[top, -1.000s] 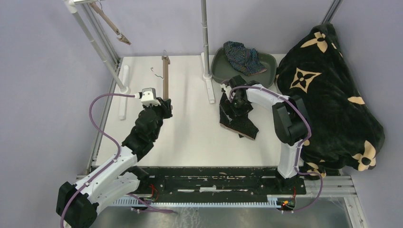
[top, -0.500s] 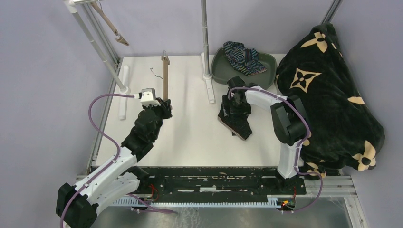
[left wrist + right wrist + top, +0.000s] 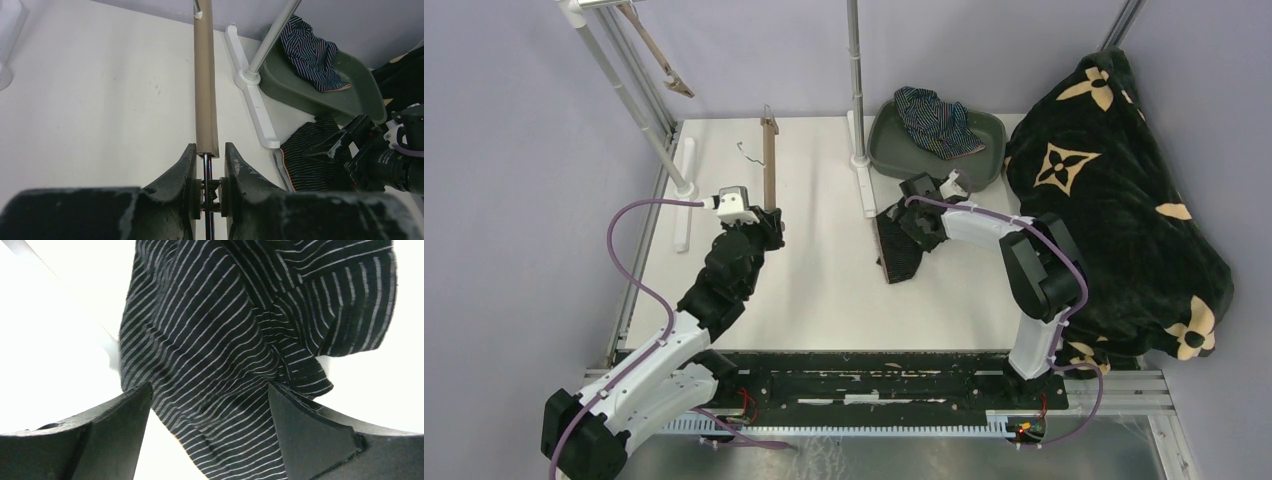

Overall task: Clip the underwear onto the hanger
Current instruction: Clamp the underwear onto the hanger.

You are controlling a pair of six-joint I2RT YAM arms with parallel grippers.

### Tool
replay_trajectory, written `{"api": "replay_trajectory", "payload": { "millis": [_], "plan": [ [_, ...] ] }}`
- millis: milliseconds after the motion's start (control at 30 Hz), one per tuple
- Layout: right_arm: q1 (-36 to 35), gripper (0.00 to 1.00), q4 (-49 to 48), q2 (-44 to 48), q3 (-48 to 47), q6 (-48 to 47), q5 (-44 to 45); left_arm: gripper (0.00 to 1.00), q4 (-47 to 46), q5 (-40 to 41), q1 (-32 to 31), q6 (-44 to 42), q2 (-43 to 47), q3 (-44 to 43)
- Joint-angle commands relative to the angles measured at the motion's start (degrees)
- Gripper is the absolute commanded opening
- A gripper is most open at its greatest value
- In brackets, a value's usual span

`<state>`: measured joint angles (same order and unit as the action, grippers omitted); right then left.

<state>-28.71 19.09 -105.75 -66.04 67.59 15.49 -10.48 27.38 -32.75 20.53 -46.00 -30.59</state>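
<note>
A big black blanket [image 3: 1114, 200] with tan flower motifs is heaped along the right side of the white worktop [image 3: 824, 290]. Just left of it, at the far edge, sits a green tray [image 3: 989, 140] with the navy striped underwear [image 3: 936, 120] bunched inside. An upright rack pole [image 3: 855, 70] rises from a long white foot [image 3: 862, 180] that runs front to back. This foot lies between the hanger [image 3: 206, 85] on its left and the black pinstriped underwear [image 3: 902, 255] on its right. A second white foot [image 3: 684, 190] lies near the left edge. The hanger is held up above the worktop, its tan bar pointing straight away from the arms, hook at the far end. The left claw [image 3: 210, 152] is narrow, pinched on the thin metal piece at the bar's near end. The black pinstriped underwear lies crumpled on the worktop just beside the near end of the rack foot. It is longer front to back, with a tan-edged band along its left side. The right claw [image 3: 210, 387] stands wide above it, the striped cloth showing between the two fingers. The pictures do not show either finger pressing on the cloth.
</note>
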Motion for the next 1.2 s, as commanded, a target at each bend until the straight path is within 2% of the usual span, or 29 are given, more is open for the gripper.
{"api": "replay_trajectory", "payload": {
  "millis": [0, 133, 233, 333, 467, 533, 633, 767, 833, 900, 1167],
  "plan": [
    [-3.0, 0.94, -2.9, -2.5, 0.4, 20.6, 1.6, 0.03, -2.8, 1.6, 0.0, -1.2, 1.0, -2.1],
    [-6.1, 0.93, -2.6, -1.8, -2.0, 23.5, 6.8, 0.03, -2.6, 1.6, 0.0, -1.3, 1.1, -2.2],
    [-9.0, 0.94, 4.2, 1.8, -4.6, 19.3, 14.8, 0.03, -2.3, 2.0, 0.0, -1.5, 1.7, -2.2],
    [-10.9, 0.94, 8.5, 8.7, -2.1, 15.6, 21.7, 0.03, -2.4, 2.3, -0.1, -1.5, 2.2, -1.9],
    [-11.5, 0.95, 11.7, 15.8, 1.9, 9.4, 24.7, 0.03, -2.4, 2.0, 0.0, -1.5, 2.1, -2.0],
    [-11.6, 0.95, 11.8, 18.5, 3.6, 2.8, 25.3, 0.03, -2.4, 1.9, 0.0, -1.5, 2.0, -2.0],
    [-11.8, 0.94, 7.1, 21.7, 5.3, -13.1, 23.4, 0.03, -2.4, 2.0, -0.1, -1.5, 2.0, -2.0],
    [-11.9, 0.94, 0.1, 22.8, 3.8, -41.9, 12.2, 0.03, -2.6, 1.9, 0.0, -1.2, 1.8, -2.0],
    [-11.8, 0.94, 1.5, 21.1, 0.5, -54.0, 5.6, 0.03, -2.6, 1.7, 0.0, -1.2, 1.6, -2.1],
    [-11.8, 0.94, 9.3, 15.7, -6.2, -67.7, -4.3, 0.03, -2.9, 1.9, 0.0, -1.3, 1.2, -2.1],
    [-11.5, 0.93, 15.2, 8.2, -10.6, -86.1, -15.6, 0.03, -3.4, 1.8, 0.0, -1.4, -0.2, -2.1]
  ]
}}
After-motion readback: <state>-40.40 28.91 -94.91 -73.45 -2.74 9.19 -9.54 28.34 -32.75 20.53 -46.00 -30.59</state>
